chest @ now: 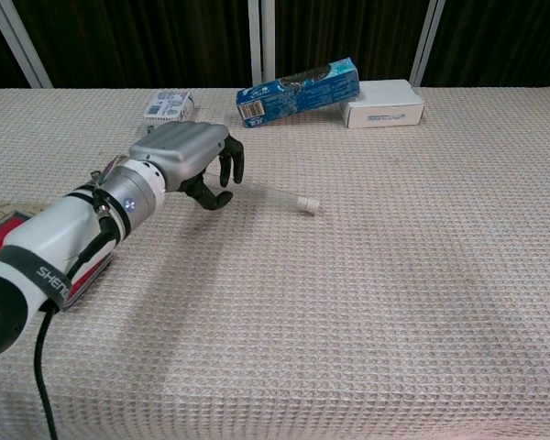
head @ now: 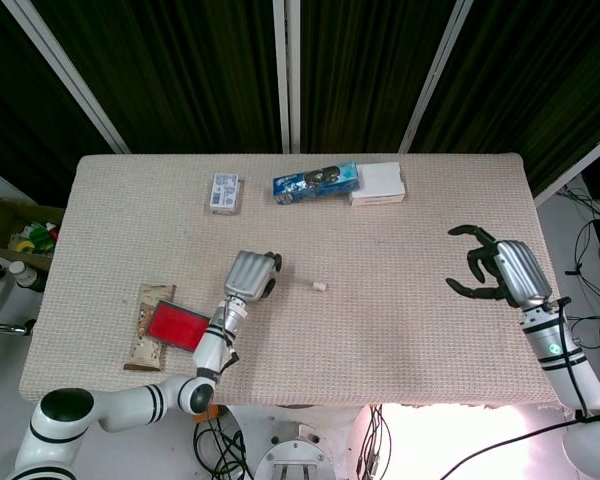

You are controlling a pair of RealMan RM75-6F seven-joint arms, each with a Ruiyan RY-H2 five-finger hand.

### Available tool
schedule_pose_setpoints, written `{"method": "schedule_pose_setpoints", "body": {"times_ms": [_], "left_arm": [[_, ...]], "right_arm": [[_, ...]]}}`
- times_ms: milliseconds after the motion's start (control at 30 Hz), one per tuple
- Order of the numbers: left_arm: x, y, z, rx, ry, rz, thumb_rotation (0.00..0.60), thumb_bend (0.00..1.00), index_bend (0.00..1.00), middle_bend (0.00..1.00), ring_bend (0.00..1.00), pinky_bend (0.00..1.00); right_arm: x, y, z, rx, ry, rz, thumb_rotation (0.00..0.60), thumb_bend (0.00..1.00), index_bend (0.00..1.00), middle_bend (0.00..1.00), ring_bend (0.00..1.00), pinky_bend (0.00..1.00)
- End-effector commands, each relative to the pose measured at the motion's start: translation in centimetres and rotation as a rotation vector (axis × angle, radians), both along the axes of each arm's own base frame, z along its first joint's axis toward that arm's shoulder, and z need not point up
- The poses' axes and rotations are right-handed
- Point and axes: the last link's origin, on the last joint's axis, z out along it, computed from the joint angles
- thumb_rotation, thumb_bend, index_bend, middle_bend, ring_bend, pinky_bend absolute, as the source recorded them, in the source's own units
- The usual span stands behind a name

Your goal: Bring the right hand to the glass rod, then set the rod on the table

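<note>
The table (head: pixel 410 300), covered in a beige waffle-weave cloth, carries everything here. The left hand (head: pixel 252 274) sits near its middle-left, palm down, fingers (chest: pixel 227 170) curled around the near end of the glass rod (chest: pixel 280 196); whether they truly grip it or merely rest over it cannot be told. The rod lies low and close to flat, apparently on the cloth, its capped tip pointing toward the table's centre. The right hand (head: pixel 505 274) hovers over the table's right edge, well apart from the rod, its dark fingers (head: pixel 470 232) spread and holding nothing.

Along the far edge a blue toothpaste carton (head: pixel 316 182) lies touching a white box (head: pixel 378 183) to its right, with a small white-and-blue packet (head: pixel 224 192) further left. By the left forearm rests a red flat case (head: pixel 175 326) atop a brown snack wrapper (head: pixel 145 340).
</note>
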Motion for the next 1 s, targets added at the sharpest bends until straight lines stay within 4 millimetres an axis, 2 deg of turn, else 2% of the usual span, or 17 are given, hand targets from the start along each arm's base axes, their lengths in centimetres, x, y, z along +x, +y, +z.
{"method": "schedule_pose_setpoints", "body": {"times_ms": [33,200,333,433,533,600,667,733,800,867,933,1000], "left_arm": [[-0.1,-0.3,-0.1,-0.034,0.038,0.011,0.600,0.51,0.37,0.38,0.80,1.00],[-0.3,-0.8,0.9,-0.069,0.068,0.040,0.600,0.47,0.15,0.23,0.75,1.00],[-0.7,-1.0,3.1,-0.029,0.049,0.051,0.600,0.41,0.10,0.19,0.69,1.00],[-2.4,-0.7,6.9,0.062,0.005,0.082,0.600,0.35,0.10,0.18,0.57,0.96],[-5.4,-0.4,11.8,0.170,-0.027,0.127,0.600,0.31,0.10,0.18,0.42,0.81],[-7.9,-0.6,15.3,0.226,-0.034,0.152,0.600,0.29,0.12,0.18,0.32,0.62],[-10.2,-1.2,18.1,0.261,-0.026,0.175,0.600,0.27,0.15,0.18,0.25,0.43],[-12.8,-2.2,20.8,0.279,-0.006,0.184,0.600,0.26,0.16,0.17,0.19,0.30],[-15.4,-3.7,23.0,0.283,0.005,0.197,0.600,0.26,0.16,0.16,0.17,0.23],[-17.6,-5.2,24.7,0.285,0.001,0.230,0.600,0.26,0.16,0.16,0.16,0.21],[-19.2,-6.8,26.0,0.298,-0.012,0.258,0.600,0.26,0.16,0.16,0.15,0.21],[-20.6,-9.0,27.1,0.322,-0.019,0.281,0.600,0.26,0.16,0.16,0.14,0.21]], "right_arm": [[-0.5,0.1,0.1,-0.001,-0.008,-0.011,0.600,0.13,0.30,0.88,0.99,1.00],[-1.1,0.3,0.2,-0.005,-0.026,-0.025,0.600,0.13,0.30,0.88,0.99,1.00],[-1.8,0.6,0.5,-0.013,-0.026,-0.043,0.600,0.13,0.30,0.88,0.99,1.00],[-3.3,1.1,1.1,-0.031,0.016,-0.084,0.600,0.13,0.30,0.87,0.97,1.00],[-5.2,1.9,1.8,-0.043,0.130,-0.135,0.600,0.15,0.30,0.78,0.88,0.99],[-6.4,2.6,2.2,-0.046,0.202,-0.171,0.600,0.16,0.30,0.66,0.75,0.88],[-7.4,3.3,2.7,-0.058,0.248,-0.201,0.600,0.17,0.29,0.52,0.61,0.70],[-8.4,4.1,3.0,-0.078,0.287,-0.224,0.600,0.18,0.25,0.36,0.41,0.51],[-9.3,4.9,3.2,-0.087,0.310,-0.242,0.600,0.18,0.15,0.19,0.19,0.29],[-10.0,5.8,3.3,-0.095,0.318,-0.253,0.600,0.18,0.05,0.10,0.08,0.18],[-10.4,6.7,3.3,-0.105,0.320,-0.255,0.600,0.18,0.00,0.05,0.02,0.13],[-10.6,7.5,3.2,-0.116,0.318,-0.249,0.600,0.18,0.00,0.05,0.01,0.12]]}}
